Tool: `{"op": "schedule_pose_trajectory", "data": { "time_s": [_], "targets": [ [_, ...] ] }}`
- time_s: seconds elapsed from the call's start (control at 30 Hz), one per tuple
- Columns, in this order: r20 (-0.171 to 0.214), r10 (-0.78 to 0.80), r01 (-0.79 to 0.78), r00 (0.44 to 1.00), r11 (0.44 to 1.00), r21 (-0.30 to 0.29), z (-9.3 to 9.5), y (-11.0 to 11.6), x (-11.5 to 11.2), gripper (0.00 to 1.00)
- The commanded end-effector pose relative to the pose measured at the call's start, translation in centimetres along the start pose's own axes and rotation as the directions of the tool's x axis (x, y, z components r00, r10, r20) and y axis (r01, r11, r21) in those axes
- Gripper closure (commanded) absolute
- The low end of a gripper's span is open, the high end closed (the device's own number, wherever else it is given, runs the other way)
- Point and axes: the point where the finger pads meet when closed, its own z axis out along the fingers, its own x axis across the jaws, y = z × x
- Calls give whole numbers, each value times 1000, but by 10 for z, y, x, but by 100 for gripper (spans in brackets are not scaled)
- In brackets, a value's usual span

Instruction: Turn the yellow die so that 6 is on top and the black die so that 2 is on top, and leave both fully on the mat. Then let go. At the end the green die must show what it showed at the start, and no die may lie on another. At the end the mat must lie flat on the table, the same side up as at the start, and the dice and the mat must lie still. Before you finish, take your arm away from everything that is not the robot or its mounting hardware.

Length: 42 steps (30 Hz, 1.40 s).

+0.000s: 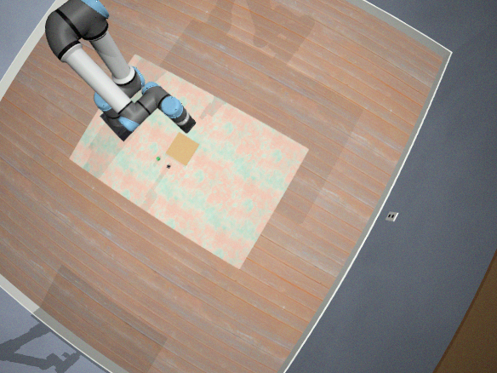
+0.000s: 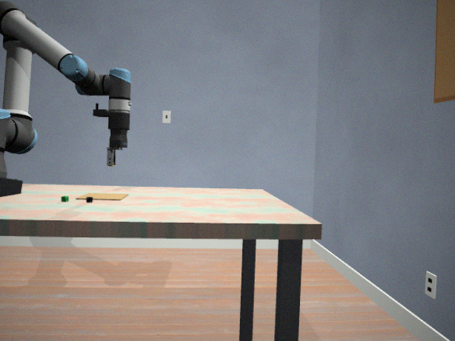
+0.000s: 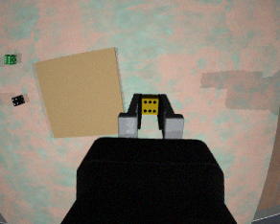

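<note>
Even, subdued light; soft arm shadows cross table (image 1: 238, 179) (image 2: 195, 210) and floor (image 1: 340, 166) (image 2: 156, 307); fine grain, curved edges from above.

Blue-grey walls (image 1: 425, 153) (image 2: 218, 47) — pale skirting (image 1: 374, 223) (image 2: 343, 265) below — enclose a reddish plank floor (image 1: 340, 145) (image 2: 156, 304) and a mottled table (image 1: 238, 213) (image 2: 187, 230) (image 3: 192, 38).
</note>
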Motion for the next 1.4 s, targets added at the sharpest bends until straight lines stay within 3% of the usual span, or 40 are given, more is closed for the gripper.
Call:
{"op": "schedule_pose_trajectory", "data": {
  "time_s": [0.0,0.17,0.3,1.0,1.37],
  "targets": [
    [1,-74,74,997,997,0,-2,19,-39,66],
    [0,-162,162,987,987,0,-3,36,-90,66],
    [-1,-192,192,981,981,0,-4,41,-107,66],
    [-1,-194,194,981,981,0,0,41,-108,66],
    [-1,-194,194,981,981,0,41,41,-108,66]
  ]
}}
